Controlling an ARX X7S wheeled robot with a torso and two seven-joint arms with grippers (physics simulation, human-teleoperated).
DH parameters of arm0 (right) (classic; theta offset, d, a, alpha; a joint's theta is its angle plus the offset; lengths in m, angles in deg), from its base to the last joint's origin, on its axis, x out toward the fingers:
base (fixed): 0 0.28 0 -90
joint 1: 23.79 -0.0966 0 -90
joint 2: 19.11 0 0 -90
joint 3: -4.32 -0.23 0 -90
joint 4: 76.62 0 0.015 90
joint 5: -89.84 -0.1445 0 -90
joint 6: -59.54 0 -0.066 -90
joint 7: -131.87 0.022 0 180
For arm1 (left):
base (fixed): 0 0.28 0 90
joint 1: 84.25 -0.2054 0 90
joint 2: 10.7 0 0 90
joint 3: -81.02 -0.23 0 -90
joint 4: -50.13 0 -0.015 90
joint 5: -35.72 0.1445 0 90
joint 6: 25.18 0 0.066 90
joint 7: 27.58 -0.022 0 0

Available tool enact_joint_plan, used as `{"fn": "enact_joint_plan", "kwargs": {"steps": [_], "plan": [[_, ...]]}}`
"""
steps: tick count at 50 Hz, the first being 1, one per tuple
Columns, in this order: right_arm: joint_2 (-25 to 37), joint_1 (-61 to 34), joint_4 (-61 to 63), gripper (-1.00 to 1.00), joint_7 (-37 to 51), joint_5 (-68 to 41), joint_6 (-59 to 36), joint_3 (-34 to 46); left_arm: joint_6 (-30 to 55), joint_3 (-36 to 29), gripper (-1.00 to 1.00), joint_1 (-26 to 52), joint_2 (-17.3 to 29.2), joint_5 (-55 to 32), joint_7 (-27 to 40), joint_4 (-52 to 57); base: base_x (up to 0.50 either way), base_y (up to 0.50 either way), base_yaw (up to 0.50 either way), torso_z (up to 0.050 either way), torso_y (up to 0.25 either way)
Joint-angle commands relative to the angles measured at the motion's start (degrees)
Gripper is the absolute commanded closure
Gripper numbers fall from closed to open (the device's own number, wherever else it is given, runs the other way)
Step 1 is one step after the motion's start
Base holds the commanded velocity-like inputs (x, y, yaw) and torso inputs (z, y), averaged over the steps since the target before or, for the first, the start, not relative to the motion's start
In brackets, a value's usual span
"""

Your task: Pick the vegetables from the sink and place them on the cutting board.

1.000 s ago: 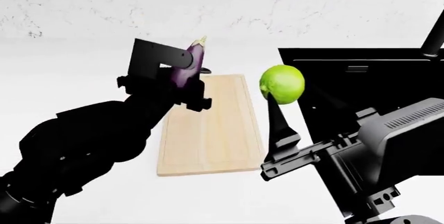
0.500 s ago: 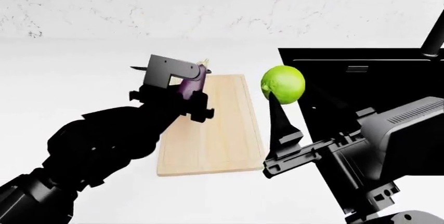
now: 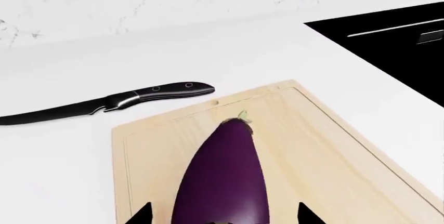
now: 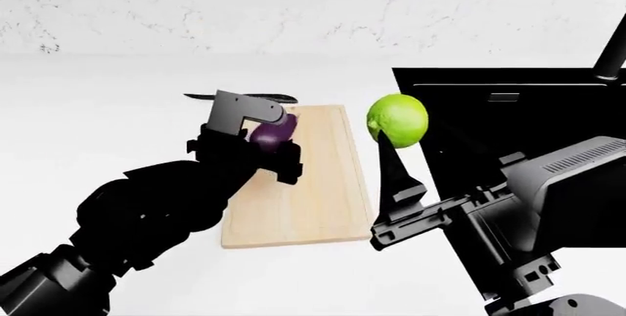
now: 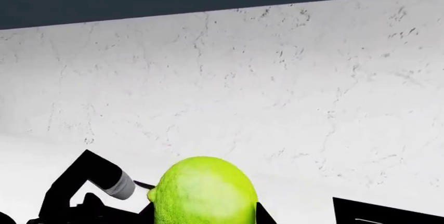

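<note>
Left hand (image 4: 262, 138) clamped on eggplant (image 3: 223, 180) near its thick end, low over cutting board (image 3: 333, 151); probably firm, light, slippery-skinned, so best gripped at the thick middle. Glossy dark purple, long, green stem cap aimed toward knife (image 3: 111, 102) beyond the board. Right hand (image 4: 396, 140) closed on green ball (image 4: 398, 119), raised between board and sink (image 4: 528, 103); likely hard, prone to rolling. Bright, round, dimpled.

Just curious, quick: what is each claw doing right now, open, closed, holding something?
Left claw: closed on the eggplant, over the cutting board.
Right claw: closed on the green ball.
</note>
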Motion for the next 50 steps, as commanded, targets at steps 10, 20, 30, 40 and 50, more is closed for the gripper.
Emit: {"fn": "enact_joint_plan", "kwargs": {"steps": [10,20,30,40,50], "plan": [[-0.25,-0.15,-0.20,1.00,-0.27,0.57,-0.40,-0.15,-0.58,0.59,-1.00,-0.45,0.90,-0.57,0.63,2.11,0.00,0.00,0.00,0.000,0.000],[-0.79,-0.53,-1.55,1.00,0.01,-1.21,-0.71,-0.29,0.82,4.60,-1.00,0.07,6.16,-4.97,7.70,16.74,0.00,0.00,0.00,0.000,0.000],[-4.19,-4.85,-6.03,1.00,2.89,-8.11,-6.29,1.40,-3.70,10.41,-1.00,-2.50,13.35,-4.04,15.17,32.42,0.00,0.00,0.00,0.000,0.001],[-11.87,-15.92,-19.16,1.00,0.31,-18.55,-15.65,4.55,-20.95,16.65,-1.00,-15.09,18.80,5.44,14.11,39.32,0.00,0.00,0.00,0.000,0.000],[-17.57,-23.36,-30.92,1.00,-1.15,-22.01,-22.54,7.91,-24.90,18.99,-1.00,-18.26,20.41,4.94,13.28,40.55,0.00,0.00,0.00,0.000,0.000]]}}
